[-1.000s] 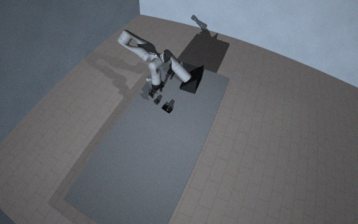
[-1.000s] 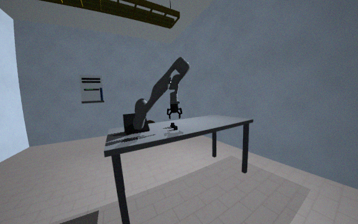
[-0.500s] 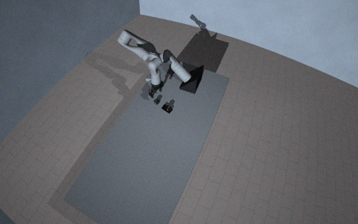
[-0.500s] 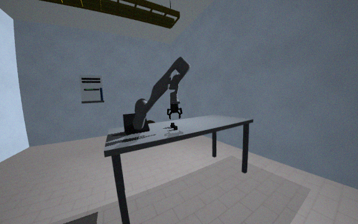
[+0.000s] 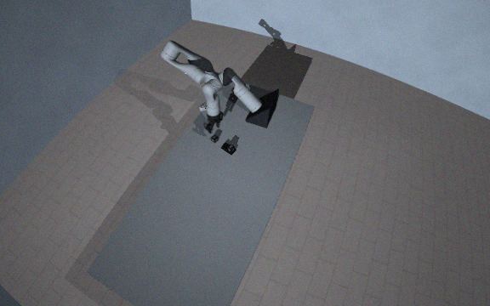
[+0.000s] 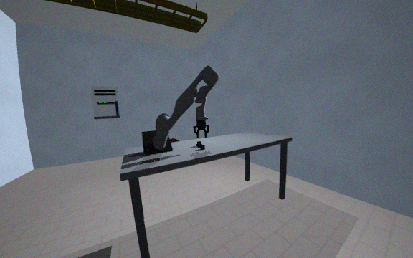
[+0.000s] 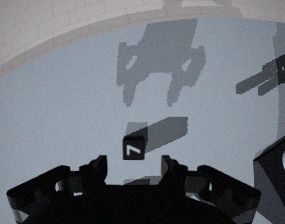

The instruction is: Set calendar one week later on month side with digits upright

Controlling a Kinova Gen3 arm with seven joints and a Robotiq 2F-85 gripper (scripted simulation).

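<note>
A small dark cube [image 5: 214, 138] lies loose on the grey table, apart from the tray. In the wrist view this cube [image 7: 133, 148] shows a white 7 on the face toward me. The dark tray [image 5: 227, 144] stands just to the cube's right with something dark inside; I cannot read any digits there. In the side view the tray and cube [image 6: 200, 145] merge into one small dark shape. My gripper [image 5: 212, 126] hangs straight down above the loose cube, clear of it. Its fingers are part open with nothing between them, and it also shows above the table in the side view [image 6: 201, 134].
The arm's black base [image 5: 264, 110] stands at the table's far end. The table's left edge [image 5: 185, 127] runs close beside the gripper. A dark shape at the right edge of the wrist view [image 7: 275, 163] is too cut off to name.
</note>
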